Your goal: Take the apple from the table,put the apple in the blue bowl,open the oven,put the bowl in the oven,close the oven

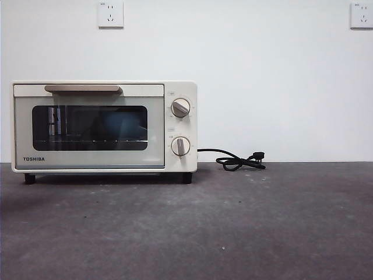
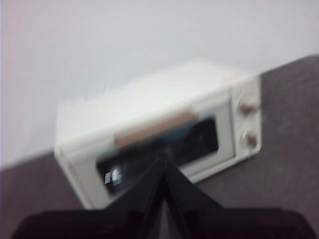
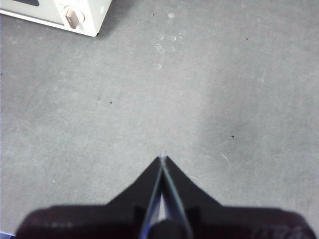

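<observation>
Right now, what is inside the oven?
The oven door is closed. Through its dark glass a blue shape shows above the rack, probably the blue bowl. The apple cannot be made out through the tinted glass.

Light: bright, even, soft.
Shadow: thin dark band under the oven (image 1: pixel 104 125) on the table (image 1: pixel 233 227).
Glare: pale reflections in the oven glass.
Blur: left wrist view smeared throughout; front view sharp.

wall (image 1: pixel 262 76): plain white, evenly lit | left socket (image 1: pixel 111 14): white, high on wall | right socket (image 1: pixel 362 15): white, at top right corner | no shadows on wall
</observation>
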You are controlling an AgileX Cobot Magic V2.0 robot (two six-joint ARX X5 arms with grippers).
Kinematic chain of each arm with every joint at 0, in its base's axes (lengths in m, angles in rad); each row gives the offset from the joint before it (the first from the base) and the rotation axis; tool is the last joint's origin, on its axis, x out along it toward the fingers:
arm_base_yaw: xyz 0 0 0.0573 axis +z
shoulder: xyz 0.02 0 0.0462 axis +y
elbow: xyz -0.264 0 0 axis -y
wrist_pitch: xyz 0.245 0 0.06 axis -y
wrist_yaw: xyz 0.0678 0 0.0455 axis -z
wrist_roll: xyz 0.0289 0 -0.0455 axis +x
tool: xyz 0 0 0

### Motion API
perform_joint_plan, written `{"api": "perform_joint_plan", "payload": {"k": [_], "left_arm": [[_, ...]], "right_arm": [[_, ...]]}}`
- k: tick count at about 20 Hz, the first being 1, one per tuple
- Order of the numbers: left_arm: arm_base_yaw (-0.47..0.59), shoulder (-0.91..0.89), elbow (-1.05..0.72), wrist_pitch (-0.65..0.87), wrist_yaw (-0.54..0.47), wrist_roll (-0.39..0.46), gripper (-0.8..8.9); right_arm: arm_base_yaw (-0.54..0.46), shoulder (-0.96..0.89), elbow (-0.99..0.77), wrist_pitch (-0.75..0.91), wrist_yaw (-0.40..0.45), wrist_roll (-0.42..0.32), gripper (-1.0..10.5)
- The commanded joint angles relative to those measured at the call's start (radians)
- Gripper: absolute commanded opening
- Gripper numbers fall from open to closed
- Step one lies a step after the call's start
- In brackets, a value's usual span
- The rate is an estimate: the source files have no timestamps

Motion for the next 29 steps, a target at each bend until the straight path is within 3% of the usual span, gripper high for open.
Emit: {"api": "perform_joint_plan", "payload": {"k": [1, 4, 12, 19, 29], "left_arm": [[-0.003, -0.079, -0.168, 0.051, -0.095, -0.072, -0.04], [-0.015, -0.19, -0.321, 0.101, -0.165, -0.127, -0.04], [-0.026, -0.473, -0.522, 0.085, -0.167, -0.145, -0.04], [-0.026, -0.474, -0.523, -0.019, -0.294, -0.146, -0.04], [-0.026, -0.462, -0.523, -0.013, -0.26, -0.157, -0.04]], "right_arm": [[0.0, 0.002, -0.007, 0.004, 0.002, 0.012, 0.0], [0.0, 0.002, -0.007, 0.004, 0.002, 0.012, 0.0], [0.0, 0.002, -0.006, 0.004, 0.002, 0.012, 0.0], [0.0, 0.002, -0.006, 0.004, 0.002, 0.012, 0.0], [0.0, 0.002, -0.006, 0.004, 0.002, 0.012, 0.0]]}}
